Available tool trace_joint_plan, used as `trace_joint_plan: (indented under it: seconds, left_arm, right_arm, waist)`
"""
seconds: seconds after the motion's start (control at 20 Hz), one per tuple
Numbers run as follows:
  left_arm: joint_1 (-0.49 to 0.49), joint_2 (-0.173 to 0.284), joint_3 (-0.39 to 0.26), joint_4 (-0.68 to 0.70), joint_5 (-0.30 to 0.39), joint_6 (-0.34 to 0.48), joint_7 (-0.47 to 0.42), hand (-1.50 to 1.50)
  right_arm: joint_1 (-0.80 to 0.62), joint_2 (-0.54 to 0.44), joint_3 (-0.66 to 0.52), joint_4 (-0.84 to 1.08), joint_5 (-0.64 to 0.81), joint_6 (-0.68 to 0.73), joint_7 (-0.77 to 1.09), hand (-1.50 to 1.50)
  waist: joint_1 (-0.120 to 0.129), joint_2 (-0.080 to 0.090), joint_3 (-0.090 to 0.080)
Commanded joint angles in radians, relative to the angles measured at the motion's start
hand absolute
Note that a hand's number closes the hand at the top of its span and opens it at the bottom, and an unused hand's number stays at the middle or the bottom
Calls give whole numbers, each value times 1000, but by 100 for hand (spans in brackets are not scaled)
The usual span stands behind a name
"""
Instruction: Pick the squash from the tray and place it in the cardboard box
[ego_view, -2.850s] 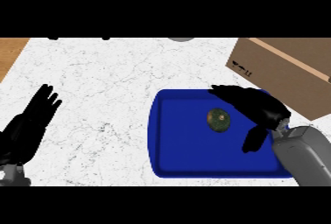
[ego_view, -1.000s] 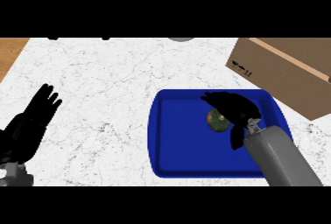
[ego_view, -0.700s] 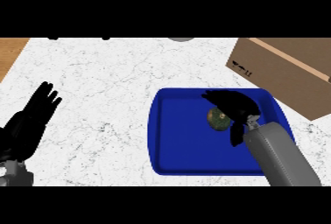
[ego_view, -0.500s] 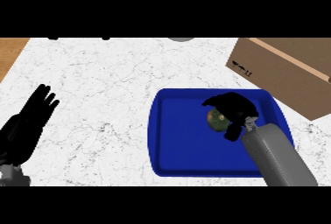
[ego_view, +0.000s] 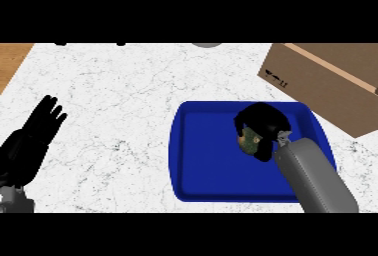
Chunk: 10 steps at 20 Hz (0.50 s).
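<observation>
Presently, the right hand (ego_view: 263, 121) is sitting directly over the squash (ego_view: 250, 141), its fingers curling round the squash's upper and right sides, so only the green mottled left face is showing. The squash is lying in the upper middle part of the blue tray (ego_view: 214, 170), on the tray floor as far as can be judged. The cardboard box (ego_view: 332, 82) is standing up and to the right, just beside the tray's far corner. The left hand (ego_view: 33, 140) is resting with straight fingers at the table's (ego_view: 118, 100) left edge, well apart.
</observation>
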Motion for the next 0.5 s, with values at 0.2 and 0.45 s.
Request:
trace_joint_plan:
  seconds: [0.2, 0.45]
  left_arm:
    - [22, 10, 31, 28, 25, -52, -25, 0]
    - [-11, -28, -29, -12, -37, 5, 1, 0]
  right_arm:
    - [13, 50, -46, -34, 14, 3, 63, 150]
    - [-155, 45, -170, 261, 17, -92, 96, 150]
  waist:
    - [-2, 0, 0]
    - [7, 3, 1]
